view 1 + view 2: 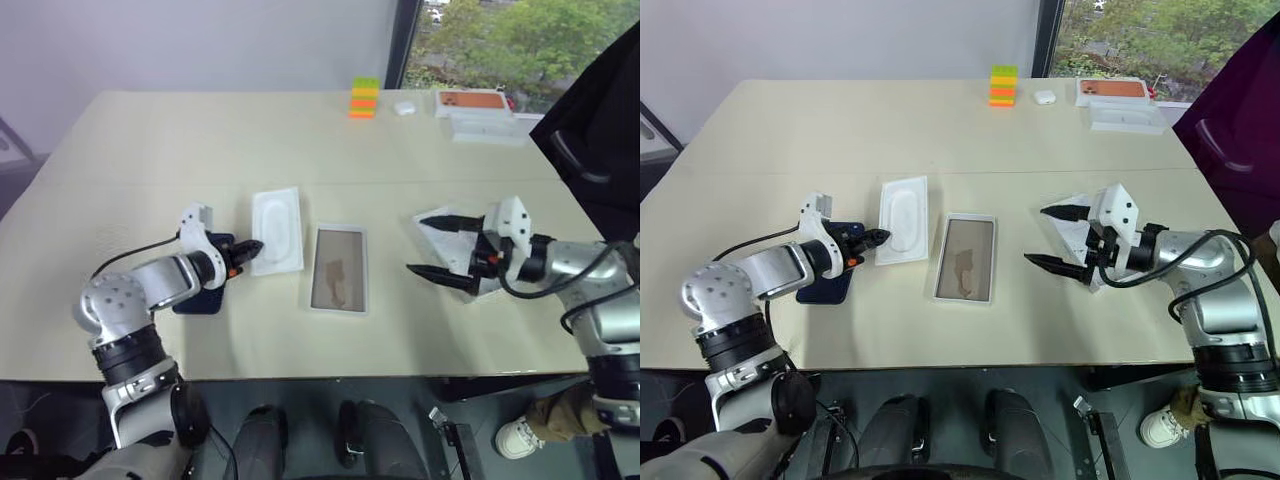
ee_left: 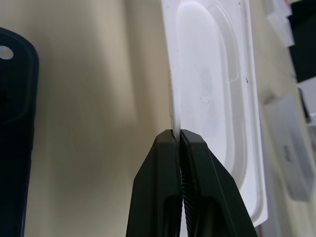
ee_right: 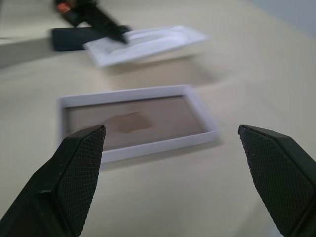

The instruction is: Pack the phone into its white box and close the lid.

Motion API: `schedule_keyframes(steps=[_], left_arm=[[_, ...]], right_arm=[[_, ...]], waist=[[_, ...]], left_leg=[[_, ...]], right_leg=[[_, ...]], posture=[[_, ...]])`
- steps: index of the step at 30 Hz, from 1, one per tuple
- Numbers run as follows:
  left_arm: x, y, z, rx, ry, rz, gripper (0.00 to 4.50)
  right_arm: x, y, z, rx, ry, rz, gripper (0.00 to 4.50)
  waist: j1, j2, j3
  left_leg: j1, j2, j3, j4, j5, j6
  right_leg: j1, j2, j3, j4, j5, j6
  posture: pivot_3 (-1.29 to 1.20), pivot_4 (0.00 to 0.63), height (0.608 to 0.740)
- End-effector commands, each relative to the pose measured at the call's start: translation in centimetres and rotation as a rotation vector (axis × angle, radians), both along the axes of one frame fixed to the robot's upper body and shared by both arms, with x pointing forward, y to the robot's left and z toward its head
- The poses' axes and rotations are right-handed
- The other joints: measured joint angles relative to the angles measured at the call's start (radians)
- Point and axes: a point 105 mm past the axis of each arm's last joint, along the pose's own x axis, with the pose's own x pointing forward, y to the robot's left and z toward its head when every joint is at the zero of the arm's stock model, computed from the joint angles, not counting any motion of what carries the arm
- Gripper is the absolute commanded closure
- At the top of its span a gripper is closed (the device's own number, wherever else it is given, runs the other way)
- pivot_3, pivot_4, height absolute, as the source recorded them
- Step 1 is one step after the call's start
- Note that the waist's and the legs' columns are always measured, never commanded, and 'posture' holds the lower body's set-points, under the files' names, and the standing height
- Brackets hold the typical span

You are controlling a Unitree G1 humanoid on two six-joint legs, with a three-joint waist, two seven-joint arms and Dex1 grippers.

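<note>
Left wrist view: left gripper (image 2: 177,136) pinching thin white plastic insert (image 2: 217,98) edge. Right gripper (image 1: 440,246) spread wide. Dark navy phone (image 1: 200,300) lies beside empty tan-floored white box (image 1: 338,268); lid (image 1: 440,235) under right gripper.

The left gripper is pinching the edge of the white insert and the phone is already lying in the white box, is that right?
Not quite. The left gripper does pinch the insert's edge, but the phone is not in the white box. The left eye view shows the box holding only its tan floor, while the phone lies on the table under the left arm.
</note>
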Motion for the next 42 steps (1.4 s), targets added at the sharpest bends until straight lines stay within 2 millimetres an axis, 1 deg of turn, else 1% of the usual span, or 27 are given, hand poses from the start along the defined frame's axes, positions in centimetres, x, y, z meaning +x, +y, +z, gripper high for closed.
schedule_keyframes(steps=[1,3,5,7,13,37,38,42], left_arm=[[-0.7,-1.0,1.9,0.052,-0.075,-0.091,4.47],[-0.7,-1.8,2.3,0.058,-0.093,-0.125,4.47],[-0.6,-2.9,2.3,0.065,-0.089,-0.139,4.47],[-0.6,-4.0,1.9,0.058,-0.074,-0.163,4.47],[-1.2,-6.2,1.3,0.088,-0.068,-0.215,4.47],[-1.2,-6.3,1.3,0.094,-0.069,-0.214,4.47],[-1.2,-6.9,1.0,0.092,-0.065,-0.204,4.47],[-0.4,-6.2,1.4,0.083,-0.084,-0.139,4.47]], right_arm=[[-0.5,0.3,1.0,-0.007,-0.045,0.028,0.0],[-0.1,0.4,0.7,-0.019,-0.059,0.015,0.0],[0.3,0.4,0.5,-0.031,-0.076,0.0,0.0],[0.3,0.4,0.6,-0.026,-0.076,-0.006,0.0],[0.5,0.1,0.6,-0.033,-0.085,-0.029,0.0],[0.5,0.0,0.6,-0.033,-0.086,-0.031,0.0],[0.6,0.2,0.4,-0.035,-0.093,-0.036,0.0],[0.8,0.7,0.3,-0.034,-0.103,-0.041,0.0]], waist=[[-0.001,0.0,0.0],[-0.001,0.0,0.0],[0.0,0.0,0.0],[0.001,0.0,0.0],[0.0,0.0,0.0],[0.0,0.0,0.0],[0.0,0.0,0.0],[0.0,0.0,0.0]], left_leg=[[0.0,0.0,0.0,0.0,0.0,0.0],[0.0,0.0,0.0,0.0,0.0,0.0],[0.0,0.0,0.0,0.0,0.0,0.0],[0.0,0.0,0.0,0.0,0.0,0.0],[0.0,0.0,0.0,0.0,0.0,0.0],[0.0,0.0,0.0,0.0,0.0,0.0],[0.0,0.0,0.0,0.0,0.0,0.0],[0.0,0.0,0.0,0.0,0.0,0.0]], right_leg=[[0.0,0.0,0.0,0.0,0.0,0.0],[0.0,0.0,0.0,0.0,0.0,0.0],[0.0,0.0,0.0,0.0,0.0,0.0],[0.0,0.0,0.0,0.0,0.0,0.0],[0.0,0.0,0.0,0.0,0.0,0.0],[0.0,0.0,0.0,0.0,0.0,0.0],[0.0,0.0,0.0,0.0,0.0,0.0],[0.0,0.0,0.0,0.0,0.0,0.0]], posture=[[0.0,0.15,0.74],[0.0,0.15,0.74],[0.0,0.15,0.74],[0.0,0.15,0.74],[0.0,0.15,0.74],[0.0,0.15,0.74],[0.0,0.15,0.74],[0.0,0.15,0.74]])
